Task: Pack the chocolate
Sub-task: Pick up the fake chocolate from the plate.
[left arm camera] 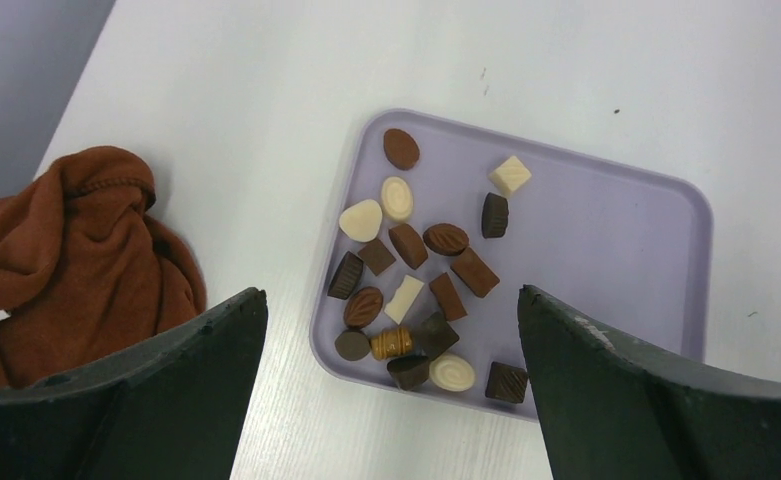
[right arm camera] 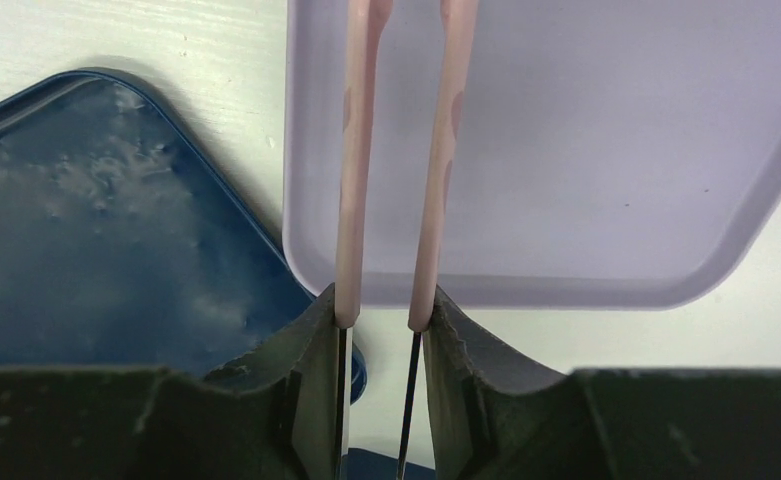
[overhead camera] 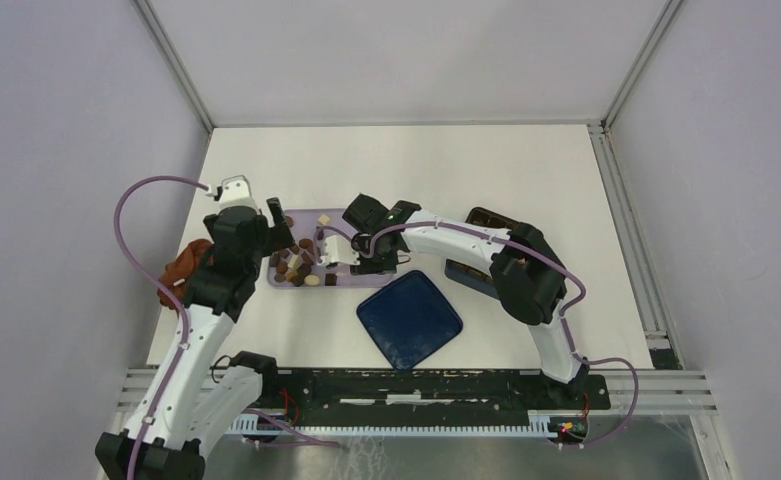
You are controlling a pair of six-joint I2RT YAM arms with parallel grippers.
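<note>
On the white table (overhead camera: 526, 170), my two arms rise from the near edge and both bend in toward the middle. My right arm folds at its elbow on the right side and runs its forearm leftward, low over the lilac tray (right arm camera: 586, 150). My left arm stretches forward along the left edge and tips its wrist down over that tray's left end.

The dark blue lid (overhead camera: 409, 320) lies flat near the near edge, just beside the tray's near right corner. The rust-brown cloth (left arm camera: 66, 240) sits bunched by the table's left edge, apart from the tray.

My right gripper (right arm camera: 381, 305) is closed partway on the pink tongs (right arm camera: 356, 150). Its fingers press on the two handles, whose arms reach out side by side over bare tray floor.

My left gripper (left arm camera: 390, 295) hangs with its jaws spread fully and nothing between them.

The chocolate (left arm camera: 406, 245) lies loose in the tray's left half, dark, mid-brown and cream pieces clustered close.
</note>
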